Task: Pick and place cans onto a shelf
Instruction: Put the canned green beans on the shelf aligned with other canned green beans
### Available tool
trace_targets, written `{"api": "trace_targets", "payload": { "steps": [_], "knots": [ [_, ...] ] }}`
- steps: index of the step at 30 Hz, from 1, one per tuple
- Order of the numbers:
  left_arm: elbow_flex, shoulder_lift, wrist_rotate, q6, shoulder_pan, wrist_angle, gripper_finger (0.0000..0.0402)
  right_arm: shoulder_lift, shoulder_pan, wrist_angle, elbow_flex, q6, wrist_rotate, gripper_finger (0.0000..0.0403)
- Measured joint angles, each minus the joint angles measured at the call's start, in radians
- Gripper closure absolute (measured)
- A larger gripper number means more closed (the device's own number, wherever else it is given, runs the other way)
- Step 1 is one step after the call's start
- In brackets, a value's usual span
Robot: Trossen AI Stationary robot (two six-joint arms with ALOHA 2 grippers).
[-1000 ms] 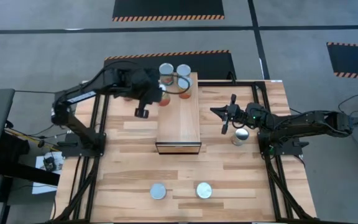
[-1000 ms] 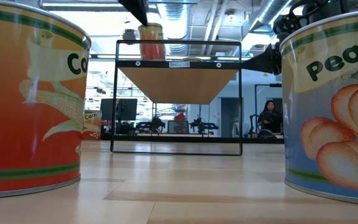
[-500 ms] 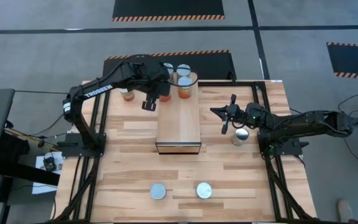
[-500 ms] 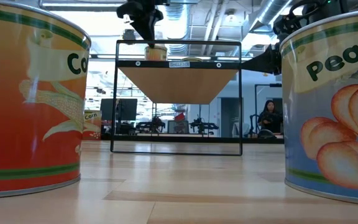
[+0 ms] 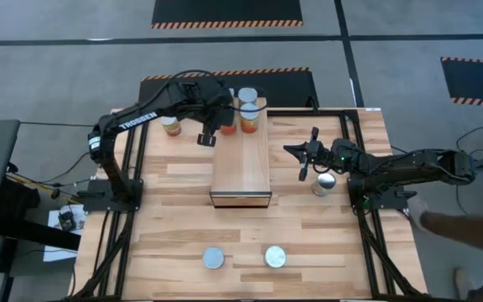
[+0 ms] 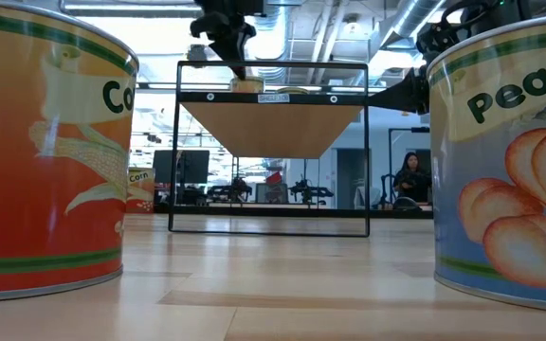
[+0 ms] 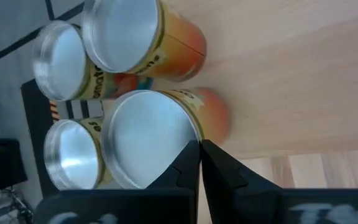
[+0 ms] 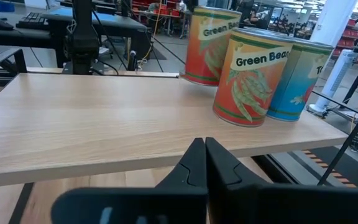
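Observation:
The shelf (image 5: pixel 241 164) is a long light-wood box in the table's middle. Several cans (image 5: pixel 247 102) stand on their bases in a tight group at its far end. My left gripper (image 5: pixel 223 126) is shut, pointing down over the nearest orange can (image 7: pixel 148 134) of that group. In the low view (image 6: pixel 235 59) it hangs just above the shelf top. My right gripper (image 5: pixel 304 159) is shut and empty, level beside the shelf's right side. Its wrist view (image 8: pixel 205 146) looks across the shelf top at green-bean cans (image 8: pixel 253 78). My left gripper's shut fingertips (image 7: pixel 191 155) stand against the top rim (image 7: pixel 188 124) of the nearest orange can, on the side away from the other cans. They come from above, slanting down. The can stands upright on the shelf top. I cannot tell whether they truly touch.
A can (image 5: pixel 171 126) stands on the table left of the shelf's far end. Another can (image 5: pixel 325 181) stands under my right arm. A corn can (image 6: pixel 45 152) and a peach can (image 6: pixel 510 161) stand near the near edge. A person's leg shows at the right.
My left gripper has gone toward the table's far edge and right, onto the shelf's far end by the group of cans. In the low view the orange can under it has sunk behind the shelf's near edge. A person's leg has come in at the right.

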Motion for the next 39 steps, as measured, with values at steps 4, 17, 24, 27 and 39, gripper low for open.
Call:
{"api": "trace_targets", "payload": {
  "steps": [4, 17, 24, 27, 39],
  "knots": [
    [0.0, -0.002, 0.005, -0.001, 0.013, 0.01, 0.0401, 0.0, 0.0, -0.003, 0.0, 0.0, 0.0, 0.039],
    [0.0, -0.002, 0.043, -0.012, 0.029, 0.031, 0.0401, 0.0, 0.0, -0.004, 0.0, 0.001, 0.0, 0.0391],
    [-0.002, 0.015, 0.063, -0.02, 0.041, 0.033, 0.0401, 0.0, 0.0, -0.004, 0.0, 0.001, 0.0, 0.0397],
    [-0.001, 0.027, 0.062, -0.022, 0.043, 0.032, 0.0401, 0.0, 0.0, -0.004, 0.0, 0.001, 0.0, 0.0393],
    [-0.001, 0.038, 0.006, -0.034, 0.044, 0.034, 0.0401, 0.0, 0.0, -0.011, 0.0, 0.0, 0.0, 0.0394]
  ]
}}
